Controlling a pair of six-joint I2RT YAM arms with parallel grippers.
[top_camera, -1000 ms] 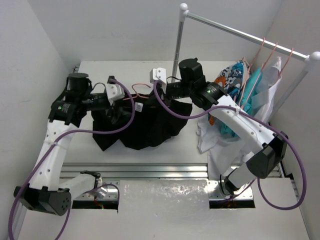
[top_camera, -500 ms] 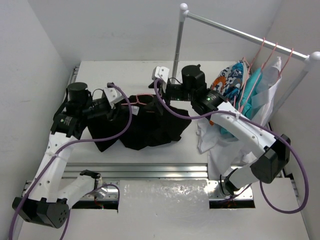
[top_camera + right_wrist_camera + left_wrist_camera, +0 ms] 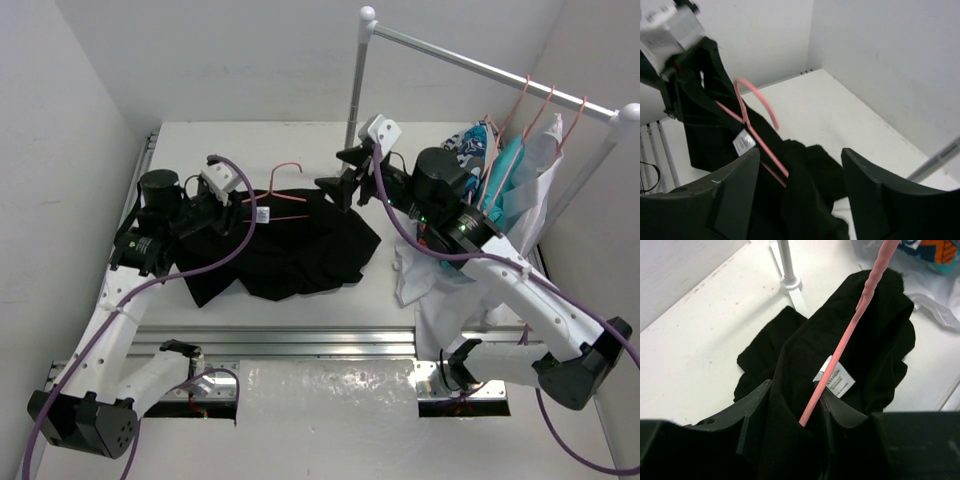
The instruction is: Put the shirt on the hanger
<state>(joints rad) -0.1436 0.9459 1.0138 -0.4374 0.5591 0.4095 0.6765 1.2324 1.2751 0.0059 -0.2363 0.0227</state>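
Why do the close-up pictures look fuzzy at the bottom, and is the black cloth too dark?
Left wrist: the fingers sit too near the lens and blur, while the neck label is sharp. Right wrist: its fingers blur likewise. Top external: even light, yet the shirt reads flat black.

Worktop: white and matte, with walls along its left, far and right edges; the near edge is my side.
Shirt: black, crumpled in a heap across the middle of the worktop and spreading toward the left edge.
Rack post: upright, its foot planted near the middle of the far edge.
White cloth: bunched on the worktop by the right edge, just beside the shirt.
Rail: metal, running along the near edge.
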